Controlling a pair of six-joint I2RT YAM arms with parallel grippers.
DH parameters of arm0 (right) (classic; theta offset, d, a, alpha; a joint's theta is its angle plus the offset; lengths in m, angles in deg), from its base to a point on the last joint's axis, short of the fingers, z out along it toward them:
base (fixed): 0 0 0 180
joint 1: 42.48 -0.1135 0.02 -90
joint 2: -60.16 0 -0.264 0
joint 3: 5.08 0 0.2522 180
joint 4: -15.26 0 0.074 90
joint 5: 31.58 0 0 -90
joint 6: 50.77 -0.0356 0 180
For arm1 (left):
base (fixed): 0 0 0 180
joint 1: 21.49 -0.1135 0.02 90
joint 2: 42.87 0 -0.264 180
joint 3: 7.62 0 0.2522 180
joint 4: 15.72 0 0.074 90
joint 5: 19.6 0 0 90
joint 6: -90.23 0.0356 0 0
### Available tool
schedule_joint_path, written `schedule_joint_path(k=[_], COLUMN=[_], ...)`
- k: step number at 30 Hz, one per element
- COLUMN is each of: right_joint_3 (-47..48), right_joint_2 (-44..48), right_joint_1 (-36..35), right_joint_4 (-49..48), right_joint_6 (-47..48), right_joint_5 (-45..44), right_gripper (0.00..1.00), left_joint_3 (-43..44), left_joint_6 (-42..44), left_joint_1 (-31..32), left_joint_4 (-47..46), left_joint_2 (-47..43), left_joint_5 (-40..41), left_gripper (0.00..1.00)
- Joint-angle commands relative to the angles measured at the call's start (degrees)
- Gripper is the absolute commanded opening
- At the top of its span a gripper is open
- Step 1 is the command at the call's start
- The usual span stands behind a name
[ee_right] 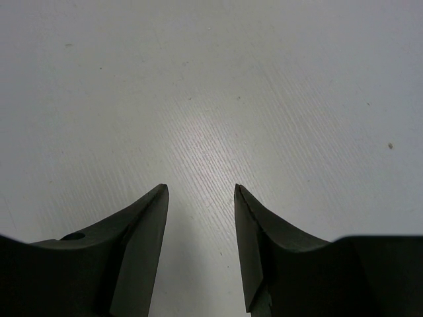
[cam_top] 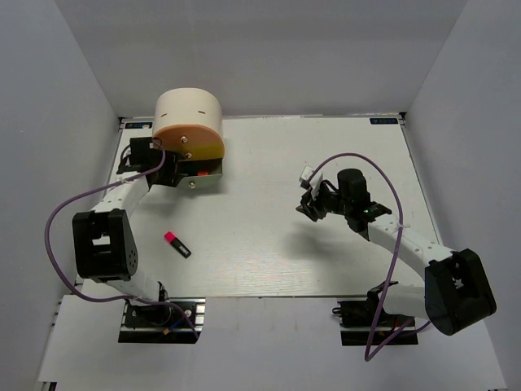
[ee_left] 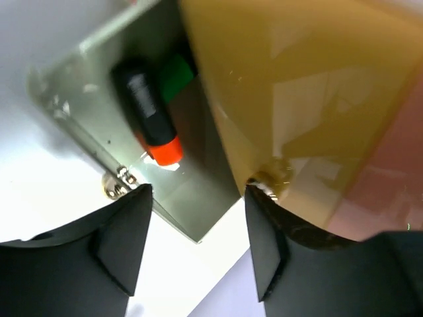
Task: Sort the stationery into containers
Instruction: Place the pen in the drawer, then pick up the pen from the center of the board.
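The cream round cabinet point(cam_top: 189, 114) stands at the back left. Its darker lowest drawer point(cam_top: 201, 176) is pulled out. In the left wrist view this drawer point(ee_left: 192, 198) holds an orange-capped black marker point(ee_left: 153, 122) and a green-capped one point(ee_left: 176, 74). The yellow drawer point(ee_left: 297, 92) sits above it, and its small knob point(ee_left: 268, 179) is at my left gripper's fingertip. My left gripper point(cam_top: 173, 167) point(ee_left: 198, 191) is open and empty at the drawer fronts. A pink-capped marker point(cam_top: 177, 243) lies on the table. My right gripper point(cam_top: 313, 205) point(ee_right: 200, 188) is open and empty above bare table.
A small white-pink piece point(cam_top: 306, 173) shows just behind the right gripper. The lowest drawer's knob point(ee_left: 116, 185) juts towards the table. White walls close the table on three sides. A purple cable loops over each arm.
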Motion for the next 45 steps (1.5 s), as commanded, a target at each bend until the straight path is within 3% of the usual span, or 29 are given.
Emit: schedule_joint_path(k=[1, 10, 12, 13, 15, 16, 17, 20, 23, 24, 26, 29, 30, 33, 35, 39, 42, 44, 45], right_joint_3=[1.3, 3.0, 4.1, 4.4, 8.4, 10.0, 14.1, 25.9, 36.4, 38.2, 46.3, 53.6, 55.6, 61.1, 65.6, 67.7, 69.2, 69.9, 70.7], right_joint_2=[0.5, -0.7, -1.1, -1.9, -4.0, -6.2, -9.5, -17.6, -25.0, -26.4, -32.4, -38.0, -39.7, -44.8, -47.1, -53.0, -55.2, -57.6, -58.3], right_joint_1=[-0.3, -0.3, -0.3, -0.5, -0.9, -1.0, -2.0, -5.4, -9.6, -11.8, -15.2, -20.7, -24.3, -28.1, -31.2, -34.8, -38.3, -39.5, -40.1], right_joint_4=[0.0, 2.4, 2.8, 3.2, 5.0, 10.4, 12.7, 22.2, 26.9, 27.3, 29.3, 28.8, 28.5, 28.2, 27.7, 21.3, 19.7, 18.5, 18.2], right_joint_6=[0.7, 1.6, 1.0, 0.4, 0.4, 0.4, 0.7, 0.3, -1.9, -4.2, -6.1, -11.1, -12.7, -17.6, -22.4, -29.2, -32.1, -33.0, -33.3], right_joint_5=[2.3, 6.7, 8.7, 9.3, 12.0, 12.8, 14.7, 17.4, 15.3, 14.8, 13.8, 12.4, 11.5, 10.1, 9.2, 4.3, -1.7, -3.1, -5.0], right_gripper=[0.50, 0.50, 0.50, 0.53, 0.77, 0.86, 0.90, 0.90, 0.67, 0.41, 0.17, 0.04, 0.02, 0.13, 0.28, 0.39, 0.63, 0.90, 0.90], left_joint_3=[2.6, -1.8, -2.6, -3.5, -4.5, -5.7, -6.4, -9.8, -13.3, -14.0, -14.8, -15.3, -14.8, -11.7, -10.0, -5.1, -4.6, -4.6, -4.6], left_joint_6=[-0.6, 1.0, 2.9, 4.0, 7.9, 9.4, 10.9, 16.5, 21.3, 23.0, 24.1, 24.7, 24.7, 22.7, 20.4, 18.2, 18.7, 18.7, 18.7], left_joint_1=[0.2, -0.5, -1.0, -1.0, -1.0, -1.0, -1.0, -1.0, -1.0, -1.0, -1.0, -1.0, -1.0, -1.0, -1.0, -1.0, -1.0, -1.0, -1.0], left_joint_4=[-2.9, -4.2, -1.5, -0.5, 1.9, 4.6, 6.1, 12.0, 18.6, 20.5, 27.2, 36.2, 38.5, 47.1, 51.2, 60.6, 61.5, 61.5, 61.5], left_joint_2=[-2.9, -11.3, -13.5, -14.8, -19.2, -20.9, -22.9, -31.5, -40.8, -43.0, -49.1, -54.2, -57.1, -60.8, -63.7, -67.6, -71.0, -72.6, -73.2], left_joint_5=[0.0, -5.1, -5.7, -5.7, -5.0, -4.4, -3.1, -0.2, 3.2, 4.2, 7.5, 12.1, 13.4, 18.6, 22.9, 28.2, 26.8, 25.5, 24.4], left_gripper=[0.70, 0.71, 0.67, 0.62, 0.55, 0.50, 0.41, 0.28, 0.27, 0.27, 0.37, 0.54, 0.64, 0.69, 0.69, 0.69, 0.69, 0.69, 0.69])
